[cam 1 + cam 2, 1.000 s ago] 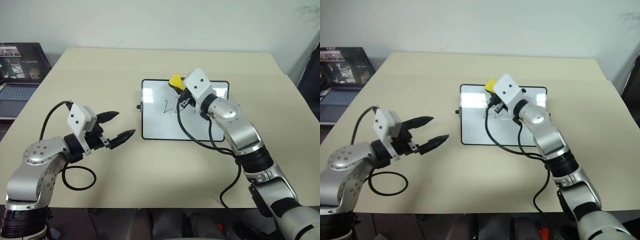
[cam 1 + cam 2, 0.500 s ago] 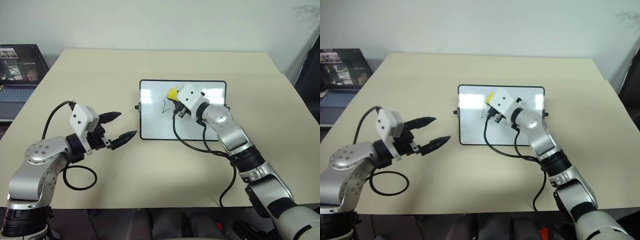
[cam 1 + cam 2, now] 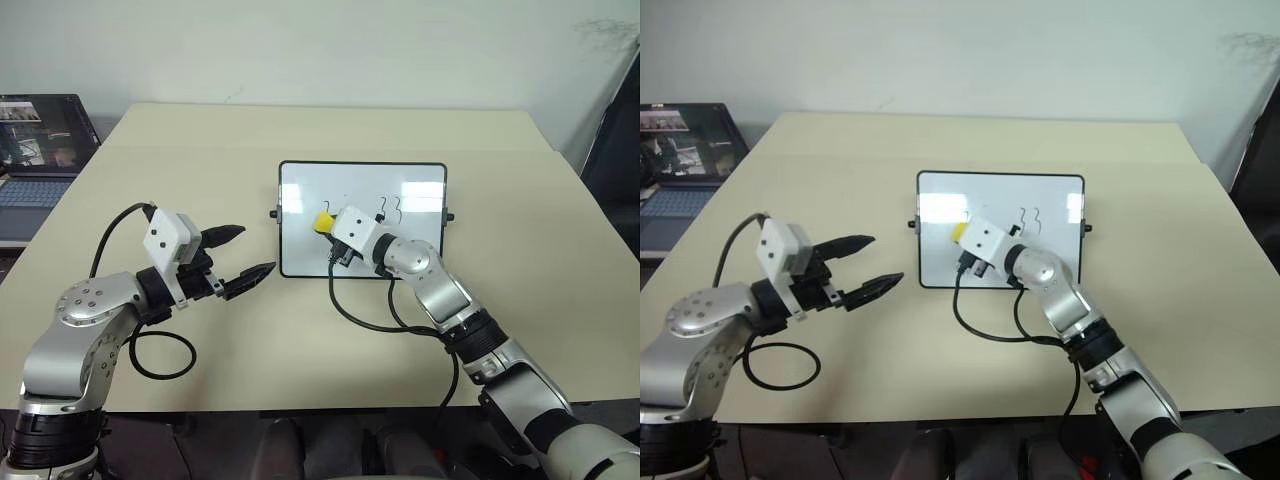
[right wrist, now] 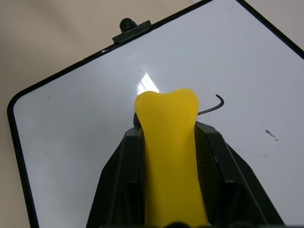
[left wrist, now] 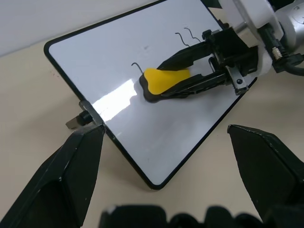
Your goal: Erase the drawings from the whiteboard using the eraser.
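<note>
My right gripper (image 3: 330, 228) was clenched on the yellow eraser (image 3: 324, 221), pressing it on the whiteboard (image 3: 300, 190) near its left half. The drawings (image 3: 389, 207) sat just right of it. My left gripper (image 3: 243, 252) hung spread wide and empty above the table (image 3: 200, 140), beside the board's left edge, with bare tabletop all around.

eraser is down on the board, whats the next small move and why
Probably a short wipe toward the robot's left. The right gripper is shut on the eraser, which sits on the whiteboard at its left part. A small hook of a mark shows just beside it, and the rest of the drawings lie further right, unerased.
</note>
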Controlling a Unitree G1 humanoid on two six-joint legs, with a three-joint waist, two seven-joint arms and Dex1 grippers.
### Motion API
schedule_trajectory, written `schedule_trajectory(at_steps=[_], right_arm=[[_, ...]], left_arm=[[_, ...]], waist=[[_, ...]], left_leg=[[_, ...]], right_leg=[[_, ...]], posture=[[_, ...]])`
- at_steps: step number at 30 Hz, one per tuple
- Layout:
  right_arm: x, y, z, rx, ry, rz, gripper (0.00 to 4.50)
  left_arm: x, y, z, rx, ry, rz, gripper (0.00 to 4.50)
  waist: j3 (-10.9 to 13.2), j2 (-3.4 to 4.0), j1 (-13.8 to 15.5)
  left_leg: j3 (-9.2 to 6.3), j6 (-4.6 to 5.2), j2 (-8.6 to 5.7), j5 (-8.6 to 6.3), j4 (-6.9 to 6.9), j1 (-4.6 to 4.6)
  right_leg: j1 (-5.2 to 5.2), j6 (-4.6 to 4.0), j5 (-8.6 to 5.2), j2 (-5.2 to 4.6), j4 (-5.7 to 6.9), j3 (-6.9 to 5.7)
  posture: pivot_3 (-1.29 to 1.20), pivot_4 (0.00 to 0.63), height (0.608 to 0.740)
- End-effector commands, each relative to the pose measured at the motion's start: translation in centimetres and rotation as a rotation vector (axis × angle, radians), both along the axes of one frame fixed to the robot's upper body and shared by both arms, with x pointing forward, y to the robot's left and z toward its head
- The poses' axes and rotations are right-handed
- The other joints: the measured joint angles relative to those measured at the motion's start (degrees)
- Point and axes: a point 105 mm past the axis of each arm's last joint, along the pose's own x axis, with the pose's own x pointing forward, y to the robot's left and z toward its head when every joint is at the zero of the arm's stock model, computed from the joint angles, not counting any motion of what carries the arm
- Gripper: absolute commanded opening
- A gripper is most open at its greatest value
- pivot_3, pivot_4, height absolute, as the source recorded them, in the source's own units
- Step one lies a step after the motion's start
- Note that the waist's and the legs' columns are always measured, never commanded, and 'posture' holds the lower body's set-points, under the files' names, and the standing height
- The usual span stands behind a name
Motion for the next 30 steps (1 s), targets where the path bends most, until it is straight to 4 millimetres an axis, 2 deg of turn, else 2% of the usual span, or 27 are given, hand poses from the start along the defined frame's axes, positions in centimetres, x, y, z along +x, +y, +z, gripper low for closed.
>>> schedule_trajectory(at_steps=[1, 3, 5, 7, 11, 16, 20, 30], right_arm=[[-1.1, -0.4, 4.7, 0.086, -0.067, 0.025, 1.10], [-1.9, -0.3, 7.4, 0.123, -0.112, 0.043, 1.10], [-1.8, -0.2, 8.6, 0.140, -0.138, 0.038, 1.10], [-1.4, 0.0, 8.9, 0.137, -0.146, 0.027, 1.10], [0.2, 0.7, 8.2, 0.111, -0.145, 0.001, 1.10], [2.5, 0.7, 6.4, 0.031, -0.158, -0.048, 1.10], [2.7, 0.9, 4.9, 0.005, -0.126, -0.036, 1.10], [1.6, 0.3, -3.4, -0.112, 0.058, -0.003, 1.09]], left_arm=[[0.2, 0.9, 0.4, 0.013, -0.043, 0.036, 4.50], [0.4, 1.4, 0.3, 0.010, -0.045, 0.056, 4.50], [0.4, 1.4, 0.2, 0.005, -0.046, 0.057, 4.50], [0.4, 1.3, 0.2, 0.004, -0.045, 0.050, 4.50], [0.1, 0.6, -0.1, 0.007, -0.032, 0.009, 4.50], [0.0, 0.3, -0.3, 0.018, -0.022, -0.017, 4.50], [-0.2, 0.1, -0.4, 0.023, -0.018, -0.025, 4.50], [-0.1, -0.2, 0.1, 0.018, -0.034, -0.028, 4.50]], waist=[[0.07, 0.03, 0.28], [0.08, 0.04, 0.39], [0.08, 0.03, 0.37], [0.06, 0.00, 0.29], [0.07, 0.01, 0.31], [0.08, 0.02, 0.28], [0.07, 0.01, 0.27], [-0.02, -0.09, 0.17]], left_leg=[[-0.01, -0.01, 0.00, 0.00, -0.01, -0.09], [0.02, -0.02, 0.01, -0.01, -0.08, -0.26], [0.04, -0.03, 0.01, -0.02, -0.11, -0.55], [0.08, -0.05, 0.02, -0.01, -0.12, -0.87], [0.11, -0.06, 0.01, 0.00, -0.14, -0.91], [0.14, -0.05, -0.01, 0.00, -0.13, -0.91], [0.13, -0.05, 0.01, 0.00, -0.14, -0.91], [0.08, -0.05, 0.00, 0.02, -0.04, -0.68]], right_leg=[[-0.05, 0.00, 0.00, -0.01, -0.01, -0.02], [-0.20, 0.00, -0.01, -0.05, -0.07, -0.02], [-0.48, 0.01, -0.01, -0.04, -0.08, -0.03], [-0.87, 0.00, 0.00, -0.02, -0.03, -0.01], [-0.90, 0.00, 0.00, -0.02, -0.06, -0.01], [-0.93, -0.01, 0.00, -0.05, -0.03, 0.00], [-0.93, -0.01, 0.00, -0.04, -0.03, -0.01], [-0.73, -0.01, 0.00, -0.04, 0.08, -0.02]], posture=[[0.00, 0.150, 0.740], [0.00, 0.150, 0.740], [0.00, 0.150, 0.740], [0.00, 0.150, 0.740], [0.00, 0.150, 0.740], [0.00, 0.150, 0.740], [0.00, 0.150, 0.740], [0.00, 0.150, 0.740]])
